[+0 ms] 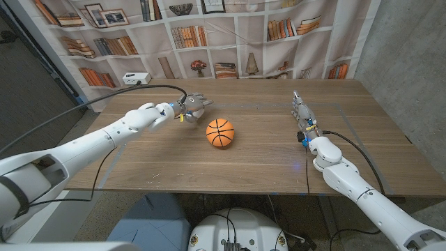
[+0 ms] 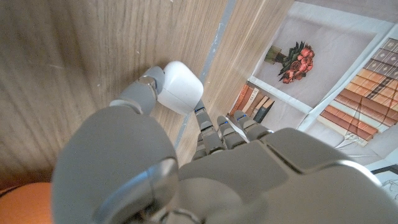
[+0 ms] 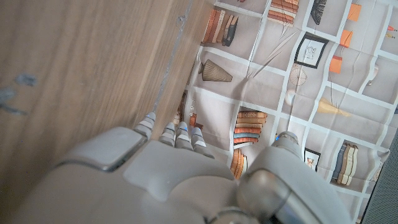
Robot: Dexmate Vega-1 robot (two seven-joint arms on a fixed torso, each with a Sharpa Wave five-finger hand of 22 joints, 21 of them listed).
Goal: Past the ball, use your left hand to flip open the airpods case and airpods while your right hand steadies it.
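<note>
1. Where the left hand (image 1: 189, 106) reaches past the basketball (image 1: 220, 132), it meets the white airpods case (image 2: 180, 87): thumb (image 2: 144, 91) touching one side, other fingers alongside, seemingly a pinch, though the view is partial.
2. Case: lid shut, on the table (image 1: 265, 150).
3. Right hand (image 1: 302, 111): well apart, fingers extended, holding nothing.
4. Remaining: steadying, opening the lid.

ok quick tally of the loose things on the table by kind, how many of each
basketball: 1
white airpods case: 1, touched by the left hand
total: 2
</note>
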